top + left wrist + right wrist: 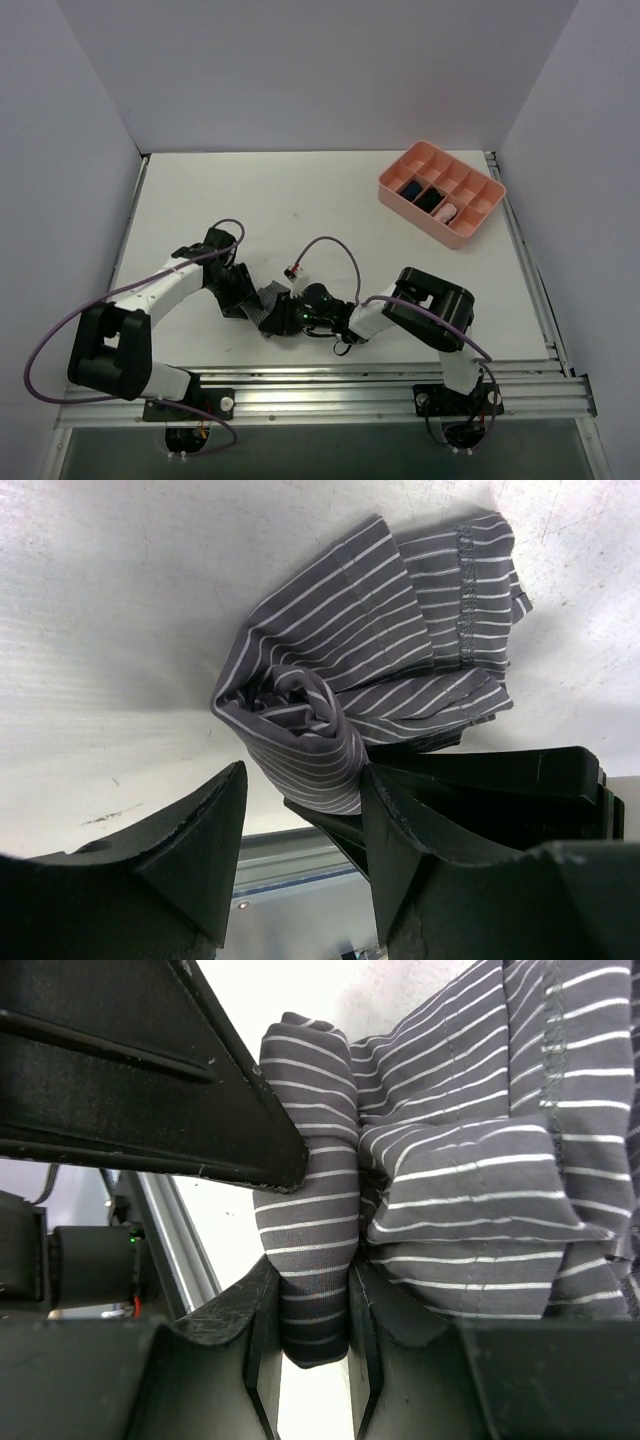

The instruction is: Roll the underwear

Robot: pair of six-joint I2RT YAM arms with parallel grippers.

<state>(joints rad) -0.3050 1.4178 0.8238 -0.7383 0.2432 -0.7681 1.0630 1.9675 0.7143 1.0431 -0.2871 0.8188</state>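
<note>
A: Your right gripper [315, 1320] is clamped on a fold of the underwear [470, 1170]; the overhead view hides that.
B: And my left gripper [300, 825]?
A: Released. The underwear lies at its twelve o'clock, on the table [100, 630].

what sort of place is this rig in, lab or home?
Probably a lab test cell: white table boxed in by plain white walls, aluminium mounting rail along its near edge, pink divided tray.

Underwear [460, 1180] fold inside the right gripper [315, 1305]
</note>
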